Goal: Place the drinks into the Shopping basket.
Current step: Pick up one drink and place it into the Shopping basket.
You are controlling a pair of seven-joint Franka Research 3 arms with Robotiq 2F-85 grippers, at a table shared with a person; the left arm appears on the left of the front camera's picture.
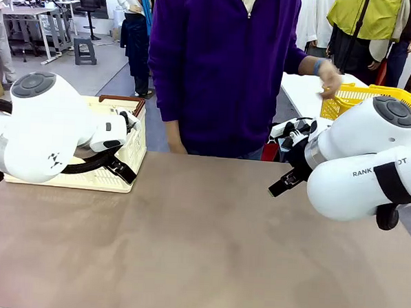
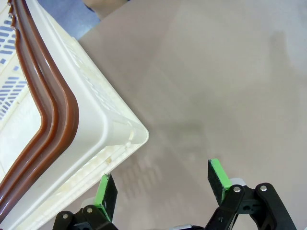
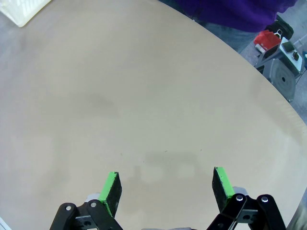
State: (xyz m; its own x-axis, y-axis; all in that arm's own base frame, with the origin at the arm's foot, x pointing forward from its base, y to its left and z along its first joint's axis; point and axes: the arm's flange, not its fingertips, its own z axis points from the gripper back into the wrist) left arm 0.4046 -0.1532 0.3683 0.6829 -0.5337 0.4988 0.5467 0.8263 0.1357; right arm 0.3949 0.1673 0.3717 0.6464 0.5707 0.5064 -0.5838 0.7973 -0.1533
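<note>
Brown counter (image 1: pixel 200 250) stretches open across its middle. One cream-white slotted plastic shopping basket (image 1: pixel 138 140), brown-rimmed, sits at its far left edge, and one yellow mesh basket (image 1: pixel 353 100) stands beyond the right. Two pincers: the left pincer (image 2: pixel 162 179) gapes wide just beside that crate's corner, and the right pincer (image 3: pixel 167 178) is spread wide above open counter. Both hold nothing.

Tabletop (image 1: pixel 200 250) open across the middle; Shopping basket (image 1: pixel 135 147) blocks the left side.
</note>
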